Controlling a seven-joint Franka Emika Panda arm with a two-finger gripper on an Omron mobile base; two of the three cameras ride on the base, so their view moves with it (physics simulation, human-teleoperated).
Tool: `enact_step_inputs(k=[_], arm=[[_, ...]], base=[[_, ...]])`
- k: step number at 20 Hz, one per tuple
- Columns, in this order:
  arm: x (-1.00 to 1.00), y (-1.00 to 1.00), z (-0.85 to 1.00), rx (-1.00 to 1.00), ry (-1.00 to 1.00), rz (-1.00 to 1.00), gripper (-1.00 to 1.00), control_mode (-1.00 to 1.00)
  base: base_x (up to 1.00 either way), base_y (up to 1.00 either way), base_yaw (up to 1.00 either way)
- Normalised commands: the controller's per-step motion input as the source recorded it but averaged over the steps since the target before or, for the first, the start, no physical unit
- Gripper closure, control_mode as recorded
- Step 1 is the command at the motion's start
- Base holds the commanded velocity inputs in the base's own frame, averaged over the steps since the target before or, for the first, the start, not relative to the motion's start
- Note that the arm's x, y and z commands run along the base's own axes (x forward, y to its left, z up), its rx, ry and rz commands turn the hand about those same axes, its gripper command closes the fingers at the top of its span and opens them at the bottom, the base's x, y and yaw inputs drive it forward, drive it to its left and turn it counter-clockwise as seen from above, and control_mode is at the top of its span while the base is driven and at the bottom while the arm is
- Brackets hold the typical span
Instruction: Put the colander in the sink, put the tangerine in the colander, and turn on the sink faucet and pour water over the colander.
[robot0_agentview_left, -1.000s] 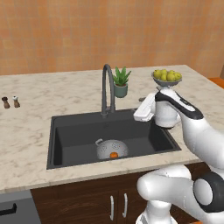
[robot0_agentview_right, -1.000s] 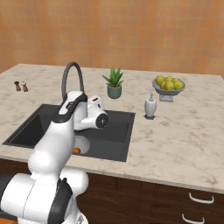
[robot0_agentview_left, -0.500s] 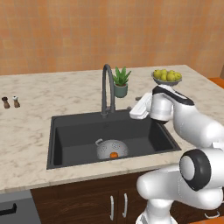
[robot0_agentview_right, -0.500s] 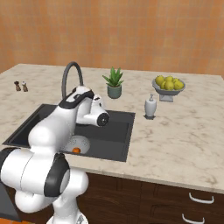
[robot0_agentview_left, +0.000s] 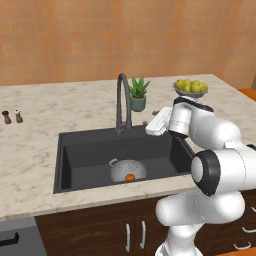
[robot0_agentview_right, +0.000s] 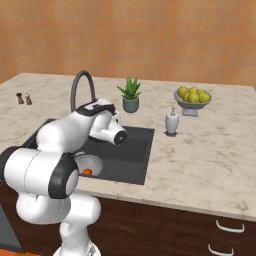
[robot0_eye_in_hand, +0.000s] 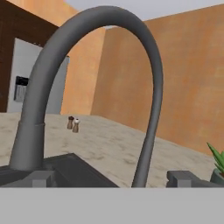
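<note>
The colander (robot0_agentview_left: 126, 169) sits on the floor of the black sink (robot0_agentview_left: 80, 160), and the tangerine (robot0_agentview_left: 130, 176) lies inside it. From the right base view the colander (robot0_agentview_right: 90, 162) and tangerine (robot0_agentview_right: 87, 172) peek out beside my arm, in the sink (robot0_agentview_right: 136, 150). The sink faucet (robot0_agentview_left: 122, 100) arches over the back rim. My gripper (robot0_agentview_left: 149, 126) hovers just right of it above the sink, pointing at it. In the hand view the sink faucet (robot0_eye_in_hand: 148, 87) looms close ahead, and my gripper (robot0_eye_in_hand: 111, 178) is open wide with nothing between its fingertips (robot0_eye_in_hand: 37, 177).
A potted plant (robot0_agentview_left: 138, 95) stands right behind the faucet. A footed bowl of yellow-green fruit (robot0_agentview_left: 190, 88) is at the back right, a soap dispenser (robot0_agentview_right: 172, 121) right of the sink. Salt and pepper shakers (robot0_agentview_left: 12, 116) stand far left on the counter.
My hand has moved left over the sink toward the faucet, and the arm has swung round with it. The jaws have stayed open. Colander and tangerine have not moved.
</note>
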Motion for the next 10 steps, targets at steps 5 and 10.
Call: enact_step_inputs(k=[5,10], arm=[[0.28,0.02,-0.03,0.0,0.0,0.0,-1.0,-1.0],[0.29,0.05,-0.02,0.0,0.0,0.0,-1.0,-1.0]], base=[[0.0,0.0,0.0],[0.0,0.0,0.0]])
